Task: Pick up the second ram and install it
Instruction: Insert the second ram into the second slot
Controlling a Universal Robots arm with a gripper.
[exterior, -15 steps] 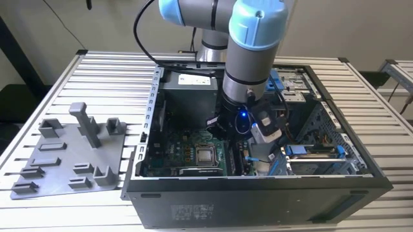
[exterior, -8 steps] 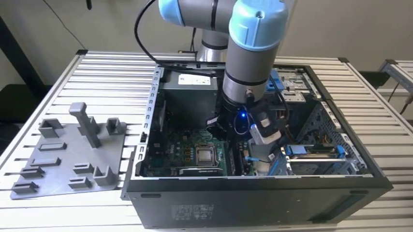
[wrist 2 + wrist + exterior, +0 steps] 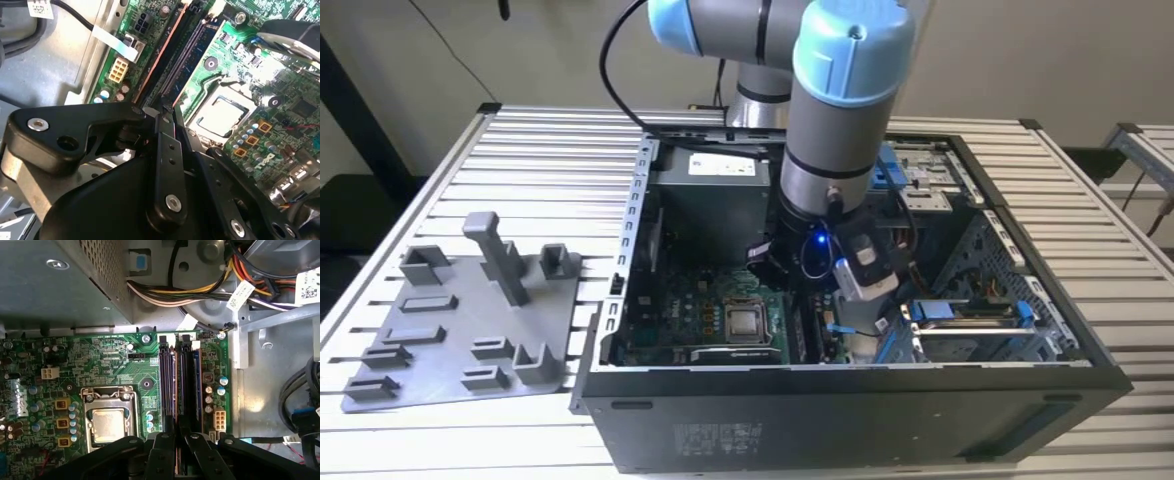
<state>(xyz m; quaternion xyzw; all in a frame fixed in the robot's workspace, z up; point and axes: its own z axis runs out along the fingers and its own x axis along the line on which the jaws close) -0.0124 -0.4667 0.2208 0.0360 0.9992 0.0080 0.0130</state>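
Observation:
My gripper (image 3: 790,272) reaches down inside the open computer case (image 3: 627,260), over the memory slots (image 3: 182,55) to one side of the processor socket (image 3: 107,422). In the first wrist view the second ram (image 3: 177,390) shows edge-on as a thin dark stick with a copper-coloured edge. It runs out from between my fingertips, in line with the slots. My gripper (image 3: 177,442) is shut on it, with one finger on each face. I cannot tell whether the stick is seated in a slot. My gripper (image 3: 170,112) sits about midway along the slots.
A grey holder tray (image 3: 454,330) with upright posts lies on the slatted table at the exterior view's left. Bundled cables (image 3: 200,292) and a metal cage (image 3: 60,285) lie beyond the slots. Blue cables and a drive bay (image 3: 967,320) crowd the case at the exterior view's right.

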